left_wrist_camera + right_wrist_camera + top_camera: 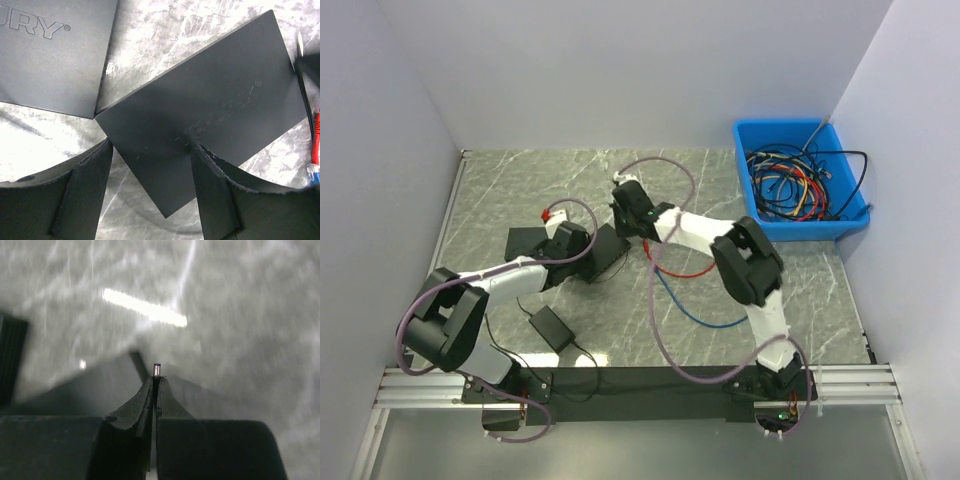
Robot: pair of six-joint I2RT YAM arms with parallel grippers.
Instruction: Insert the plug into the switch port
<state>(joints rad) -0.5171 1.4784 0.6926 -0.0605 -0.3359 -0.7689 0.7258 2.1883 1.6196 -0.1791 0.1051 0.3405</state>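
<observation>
The left gripper is hanging spread astride a corner of the switch, mid-frame on the worktop. The right gripper is pinching the plug, its tip poking out at centre frame.

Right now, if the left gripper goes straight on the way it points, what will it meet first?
Most likely the black box in the middle: its near corner lies between the open fingers of the left gripper. Depth is unclear, so I cannot tell how soon it would touch.
</observation>
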